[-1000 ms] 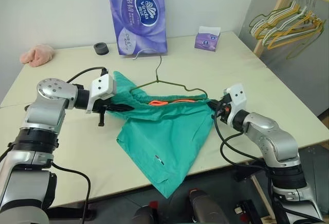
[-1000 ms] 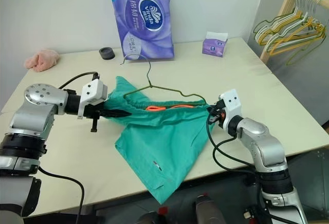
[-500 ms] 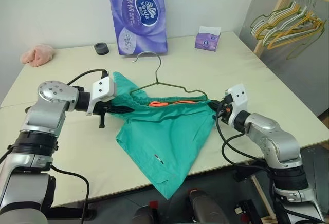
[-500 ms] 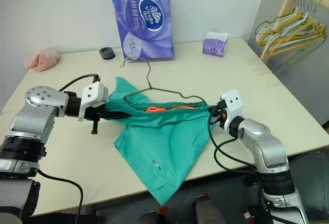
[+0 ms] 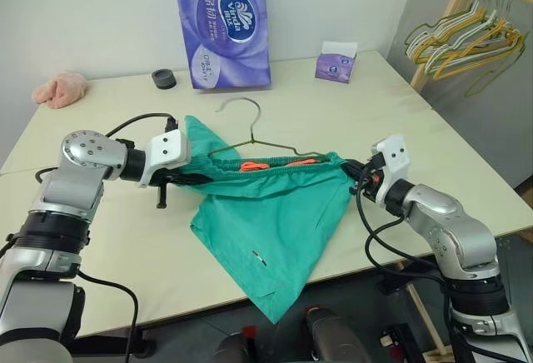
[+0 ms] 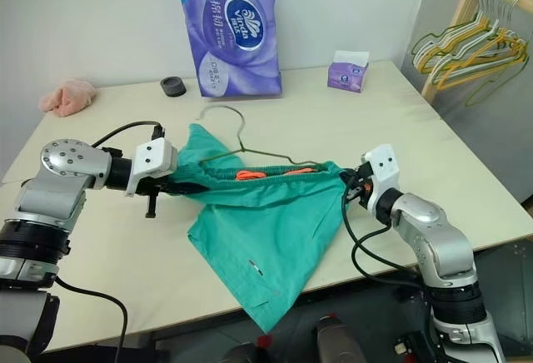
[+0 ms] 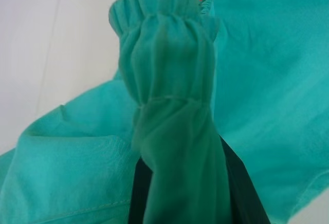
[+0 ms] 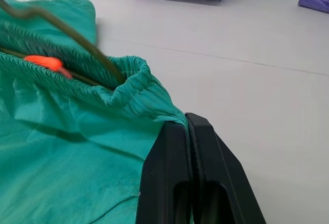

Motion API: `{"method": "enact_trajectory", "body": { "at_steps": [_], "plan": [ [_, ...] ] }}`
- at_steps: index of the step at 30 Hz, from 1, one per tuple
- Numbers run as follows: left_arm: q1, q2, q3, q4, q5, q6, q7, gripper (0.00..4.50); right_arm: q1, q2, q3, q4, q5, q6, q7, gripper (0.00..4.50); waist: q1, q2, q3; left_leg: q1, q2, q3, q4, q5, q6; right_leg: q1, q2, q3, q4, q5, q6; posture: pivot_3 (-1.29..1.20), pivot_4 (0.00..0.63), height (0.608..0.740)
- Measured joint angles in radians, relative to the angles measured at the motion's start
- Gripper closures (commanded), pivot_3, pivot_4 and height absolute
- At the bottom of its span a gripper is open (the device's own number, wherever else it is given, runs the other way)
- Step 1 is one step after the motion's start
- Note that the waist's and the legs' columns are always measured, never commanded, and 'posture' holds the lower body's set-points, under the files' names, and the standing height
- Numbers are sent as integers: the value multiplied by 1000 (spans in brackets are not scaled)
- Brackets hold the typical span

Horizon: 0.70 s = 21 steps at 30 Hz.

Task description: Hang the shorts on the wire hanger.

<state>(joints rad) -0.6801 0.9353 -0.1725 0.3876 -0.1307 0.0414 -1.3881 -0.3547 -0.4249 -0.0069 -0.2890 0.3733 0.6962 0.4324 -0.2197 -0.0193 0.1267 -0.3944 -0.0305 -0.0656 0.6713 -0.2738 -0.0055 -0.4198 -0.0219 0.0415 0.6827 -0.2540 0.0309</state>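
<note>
The teal shorts (image 5: 266,213) are stretched by the waistband between my two grippers, just above the table, and one leg hangs over the front edge. My left gripper (image 5: 190,178) is shut on the waistband's bunched left end (image 7: 169,80), with its black fingers (image 7: 138,193) either side of the cloth. At the right end my right gripper (image 5: 355,176) is shut on the waistband's corner (image 8: 139,88). The dark wire hanger (image 5: 250,134) lies with both shoulders inside the open waistband, beside the orange drawstring (image 5: 265,164). Its hook (image 5: 240,103) points toward the back.
At the back of the table (image 5: 400,121) stand a tall purple tissue pack (image 5: 221,22), a small purple tissue box (image 5: 336,63), a black round thing (image 5: 164,78) and a pink cloth (image 5: 60,88). A wooden rack with yellow and light-green hangers (image 5: 462,42) is beyond the right edge.
The hanger has slid a little toward me. Its right shoulder, which lay above the waistband before, now sits inside the waistband's raised right end. Both grips are unchanged.
</note>
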Motion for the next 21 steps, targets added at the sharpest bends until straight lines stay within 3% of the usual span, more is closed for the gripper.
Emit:
{"method": "enact_trajectory", "body": {
  "at_steps": [8,14,17,21],
  "plan": [
    [-4,12,-21,23,28,-9,4,4500,-5,-104,67,-85,-29,-51,22,4481,2,0,0,0,0,0,0,0,0,0,0,0,0,0,0,-229,95,740],
    [2,-17,-19,19,21,25,3,4500,-82,-111,146,-100,-56,1,34,4481,1,0,0,-1,0,0,0,0,0,0,0,0,-1,0,0,-228,96,740],
    [20,-27,-19,-2,19,41,1,4500,-87,-119,169,-103,-59,14,63,3865,2,0,0,-1,0,0,1,0,0,0,0,0,-1,0,0,-227,97,740],
    [51,-31,-19,-20,21,42,0,4500,-86,-172,188,-133,-68,24,118,2503,2,0,0,-1,0,-1,1,0,0,0,0,-1,-1,0,0,-230,98,740]
  ]
}}
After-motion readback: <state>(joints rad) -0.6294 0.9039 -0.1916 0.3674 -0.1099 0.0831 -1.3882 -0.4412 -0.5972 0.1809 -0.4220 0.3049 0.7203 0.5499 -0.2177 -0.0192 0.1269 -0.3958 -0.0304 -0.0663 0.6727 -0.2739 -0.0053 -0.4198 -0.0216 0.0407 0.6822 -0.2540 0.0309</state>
